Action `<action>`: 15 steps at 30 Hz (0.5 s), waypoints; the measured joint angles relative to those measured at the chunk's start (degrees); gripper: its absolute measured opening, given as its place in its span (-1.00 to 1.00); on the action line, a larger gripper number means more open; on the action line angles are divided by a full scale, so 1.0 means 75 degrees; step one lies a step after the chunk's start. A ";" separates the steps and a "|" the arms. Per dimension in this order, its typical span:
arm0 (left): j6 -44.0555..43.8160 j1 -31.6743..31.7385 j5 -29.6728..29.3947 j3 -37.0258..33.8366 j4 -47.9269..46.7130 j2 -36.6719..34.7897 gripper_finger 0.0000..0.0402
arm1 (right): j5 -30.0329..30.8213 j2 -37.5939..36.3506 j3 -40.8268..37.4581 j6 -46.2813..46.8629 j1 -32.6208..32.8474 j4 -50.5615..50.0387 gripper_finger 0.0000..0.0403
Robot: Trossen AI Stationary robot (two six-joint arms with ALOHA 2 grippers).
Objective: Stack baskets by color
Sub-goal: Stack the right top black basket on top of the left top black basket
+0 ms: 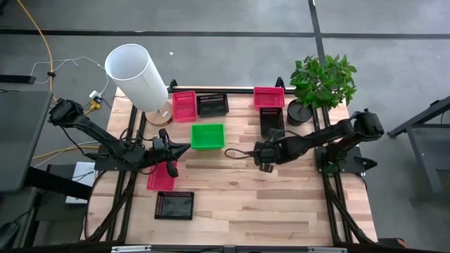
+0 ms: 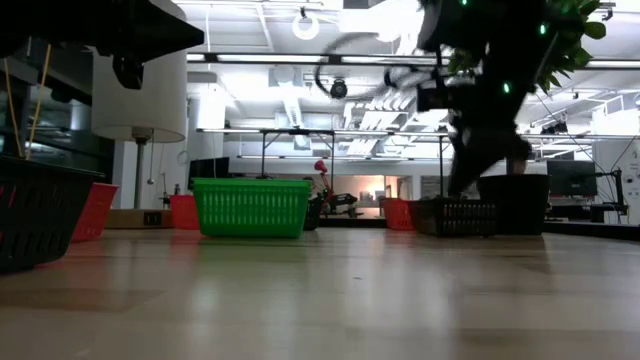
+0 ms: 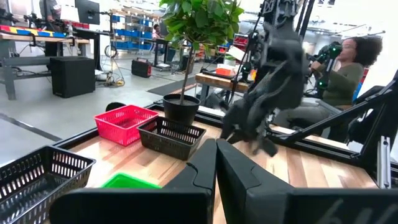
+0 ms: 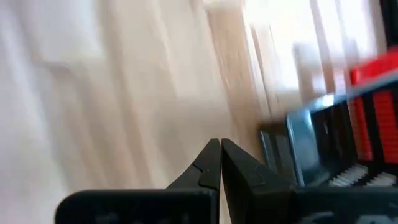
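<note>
Seven baskets rest on their bottoms on the wooden table. A green basket (image 1: 207,135) (image 2: 250,206) sits mid-table. At the far edge stand a pink one (image 1: 184,105), a black one (image 1: 212,105) and another pink one (image 1: 268,96), with a black basket (image 1: 271,121) (image 3: 171,135) just in front of it. Near the left front lie a pink basket (image 1: 160,177) and a black one (image 1: 174,205). My left gripper (image 1: 184,148) (image 3: 216,152) is shut and empty, held level left of the green basket. My right gripper (image 1: 257,156) (image 4: 221,149) is shut and empty, slanting down above bare wood right of the green basket.
A tall white cylinder (image 1: 137,76) stands at the far left corner and a potted plant (image 1: 320,84) at the far right. A cable loop (image 1: 239,151) hangs by my right gripper. A person (image 3: 345,68) sits beyond the table. Bare wood lies at the front right.
</note>
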 joint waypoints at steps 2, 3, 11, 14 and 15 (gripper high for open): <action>0.0000 0.0000 0.0001 0.0000 0.0002 0.0000 -1.00 | 0.0007 -0.0002 0.0340 -0.0162 0.0204 0.0010 -1.00; 0.0000 0.0000 0.0001 0.0000 0.0002 0.0000 -1.00 | 0.0004 -0.0001 0.0528 -0.0239 0.0306 0.0014 -1.00; 0.0000 0.0000 0.0001 0.0000 0.0002 0.0000 -1.00 | 0.0064 -0.0003 0.1696 -0.0919 0.1037 0.0437 -1.00; 0.0000 0.0000 0.0001 0.0000 0.0002 0.0000 -1.00 | 0.0077 -0.0003 0.1817 -0.1125 0.1229 0.0748 -1.00; 0.0000 0.0000 0.0001 0.0000 0.0002 0.0000 -1.00 | 0.0077 -0.0003 0.1832 -0.1159 0.1276 0.0817 -1.00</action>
